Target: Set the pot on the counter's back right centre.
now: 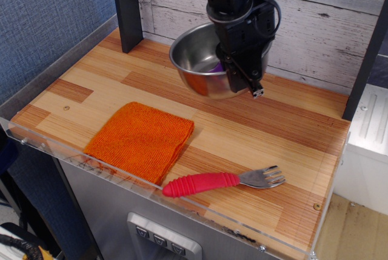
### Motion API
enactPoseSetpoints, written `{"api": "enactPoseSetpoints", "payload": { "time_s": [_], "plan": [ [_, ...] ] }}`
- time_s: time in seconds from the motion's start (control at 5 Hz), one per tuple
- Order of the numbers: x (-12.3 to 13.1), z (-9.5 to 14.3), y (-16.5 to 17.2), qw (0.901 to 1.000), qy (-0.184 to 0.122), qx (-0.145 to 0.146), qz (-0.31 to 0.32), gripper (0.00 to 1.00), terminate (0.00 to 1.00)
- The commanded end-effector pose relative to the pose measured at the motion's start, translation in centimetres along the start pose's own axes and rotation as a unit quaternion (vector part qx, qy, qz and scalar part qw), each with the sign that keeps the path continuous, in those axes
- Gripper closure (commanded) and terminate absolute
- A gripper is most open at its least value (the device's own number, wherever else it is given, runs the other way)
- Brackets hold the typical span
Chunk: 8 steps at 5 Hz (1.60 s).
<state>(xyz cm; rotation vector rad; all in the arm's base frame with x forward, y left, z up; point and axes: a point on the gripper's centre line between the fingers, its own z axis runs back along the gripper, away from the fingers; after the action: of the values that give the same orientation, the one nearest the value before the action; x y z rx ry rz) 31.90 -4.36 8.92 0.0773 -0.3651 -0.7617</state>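
The shiny steel pot [200, 66] hangs a little above the wooden counter [285, 126], near its back middle. A bit of the purple toy eggplant [216, 66] shows inside it. My black gripper [238, 72] comes down from above and is shut on the pot's right rim, one finger inside and one outside. The pot tilts slightly toward the camera.
A folded orange cloth [142, 140] lies at the front left. A fork with a red handle [221, 181] lies near the front edge. A dark post [127, 11] stands at the back left. The whitewashed plank wall [321, 23] runs behind the counter.
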Motion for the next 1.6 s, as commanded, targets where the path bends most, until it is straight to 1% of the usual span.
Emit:
{"api": "enactPoseSetpoints", "payload": {
  "time_s": [0.0, 0.2, 0.6, 0.8, 1.0, 1.2, 1.4],
  "plan": [
    [0.7, -1.2, -2.4, 0.9977, -0.006, -0.011, -0.067, 1.00, 0.00],
    [0.7, -2.2, -3.4, 0.9960, 0.002, -0.023, -0.086, 1.00, 0.00],
    [1.0, -3.9, -4.9, 0.9918, 0.003, -0.044, -0.120, 1.00, 0.00],
    [0.9, -3.9, -4.8, 0.9922, 0.012, -0.045, -0.116, 0.00, 0.00],
    [0.5, -3.9, -4.2, 0.9932, 0.018, -0.051, -0.103, 0.00, 0.00],
    [0.3, -4.0, -4.1, 0.9928, 0.023, -0.050, -0.107, 0.00, 0.00],
    [0.5, -3.4, -3.8, 0.9934, 0.021, -0.043, -0.104, 0.00, 0.00]
  ]
}}
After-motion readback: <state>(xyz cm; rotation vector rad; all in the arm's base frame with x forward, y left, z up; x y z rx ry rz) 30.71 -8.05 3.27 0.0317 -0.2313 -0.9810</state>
